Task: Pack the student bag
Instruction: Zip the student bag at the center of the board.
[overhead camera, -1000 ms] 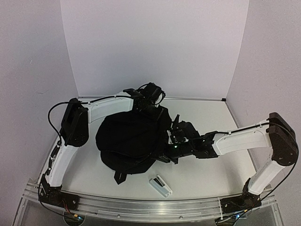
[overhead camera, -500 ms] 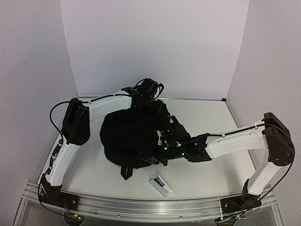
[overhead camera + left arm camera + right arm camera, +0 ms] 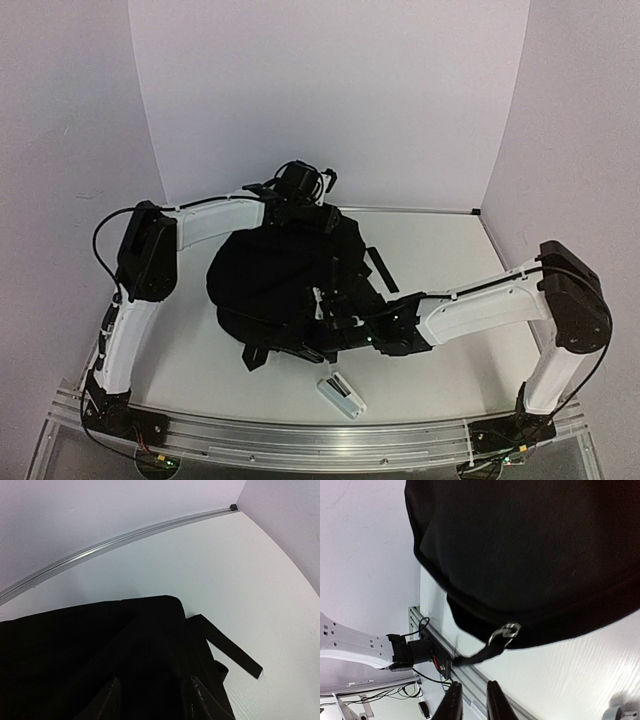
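Note:
The student bag [image 3: 280, 285], a large black soft backpack, lies in the middle of the table with a strap [image 3: 380, 268] trailing to the right. My left gripper [image 3: 297, 203] hovers over its far edge. In the left wrist view its fingers [image 3: 107, 702] stand apart above the black fabric [image 3: 100, 645], holding nothing. My right gripper [image 3: 324, 336] is at the bag's near edge. In the right wrist view its fingers [image 3: 452, 705] stand a narrow gap apart, empty, just short of the zipper's metal ring [image 3: 504, 632] and black pull tab [image 3: 477, 655].
A small white object with a dark stripe [image 3: 341, 395] lies on the table in front of the bag. The aluminium rail [image 3: 300, 432] runs along the near edge, close below my right fingers [image 3: 495, 702]. White walls enclose the back and sides.
Both grippers went from shut to parted and let go of the bag. My right arm slid left along the bag's near edge. The left gripper shifted slightly toward the back, and the bag stayed roughly in place.

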`<control>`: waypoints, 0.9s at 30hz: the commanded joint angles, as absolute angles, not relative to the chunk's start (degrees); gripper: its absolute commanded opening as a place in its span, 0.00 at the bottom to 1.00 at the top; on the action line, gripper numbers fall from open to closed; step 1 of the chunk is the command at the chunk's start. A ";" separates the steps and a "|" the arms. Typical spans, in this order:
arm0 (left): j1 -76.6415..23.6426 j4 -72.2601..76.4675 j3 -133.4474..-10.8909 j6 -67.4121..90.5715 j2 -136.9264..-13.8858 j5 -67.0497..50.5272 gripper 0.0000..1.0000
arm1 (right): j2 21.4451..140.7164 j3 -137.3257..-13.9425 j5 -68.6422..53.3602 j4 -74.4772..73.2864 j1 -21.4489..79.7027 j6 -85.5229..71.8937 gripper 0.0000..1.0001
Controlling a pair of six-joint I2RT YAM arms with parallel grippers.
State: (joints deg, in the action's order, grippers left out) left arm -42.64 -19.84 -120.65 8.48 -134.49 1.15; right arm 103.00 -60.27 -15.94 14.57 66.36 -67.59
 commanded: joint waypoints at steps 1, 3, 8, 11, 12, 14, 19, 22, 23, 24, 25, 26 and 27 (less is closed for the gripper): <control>-42.10 -15.79 -111.81 8.26 -120.08 -3.62 0.56 | 98.17 -61.59 -14.42 13.20 67.24 -64.29 0.33; -42.10 -16.44 -108.27 8.62 -115.77 -4.21 0.65 | 95.61 -61.73 -11.02 9.32 67.17 -62.60 0.38; -42.11 -20.19 -99.06 10.97 -105.42 -2.64 0.75 | 90.17 -61.30 -3.89 0.63 65.50 -58.74 0.56; -42.19 -22.47 -92.41 14.57 -98.98 -1.64 0.76 | 87.82 -59.23 -3.07 -1.58 62.39 -57.69 0.60; -42.31 -23.30 -89.97 16.06 -97.02 -1.49 0.76 | 87.03 -58.00 -3.32 -1.61 60.99 -57.48 0.61; -42.82 -24.55 -84.76 18.60 -92.12 -2.42 0.76 | 86.14 -56.35 -4.00 -1.64 58.16 -56.77 0.64; -45.79 -30.50 -75.22 24.01 -82.42 -10.01 0.67 | 85.26 -54.67 -4.85 -1.64 53.34 -54.96 0.67; -46.86 -34.29 -71.06 29.44 -78.31 -15.92 0.61 | 85.09 -54.45 -4.88 -1.65 52.19 -54.43 0.68; -47.08 -35.09 -69.37 31.66 -77.39 -17.27 0.60 | 85.14 -54.37 -4.88 -1.62 52.07 -54.41 0.68; -47.46 -35.43 -67.92 33.19 -76.29 -18.76 0.59 | 85.20 -54.33 -4.93 -1.64 51.98 -54.40 0.68; -47.80 -35.40 -66.51 34.40 -75.24 -20.06 0.59 | 85.29 -54.17 -4.99 -1.63 51.95 -54.50 0.68; -48.03 -35.11 -64.99 35.57 -74.52 -21.29 0.59 | 85.32 -53.95 -5.01 -1.57 51.94 -54.65 0.68; -48.17 -34.79 -63.23 36.74 -73.61 -22.24 0.58 | 85.34 -53.75 -5.01 -1.55 51.94 -54.84 0.68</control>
State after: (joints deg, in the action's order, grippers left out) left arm -47.65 -32.60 -67.70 28.87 -77.89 -14.92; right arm 86.74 -54.49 -5.40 -1.79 52.01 -55.72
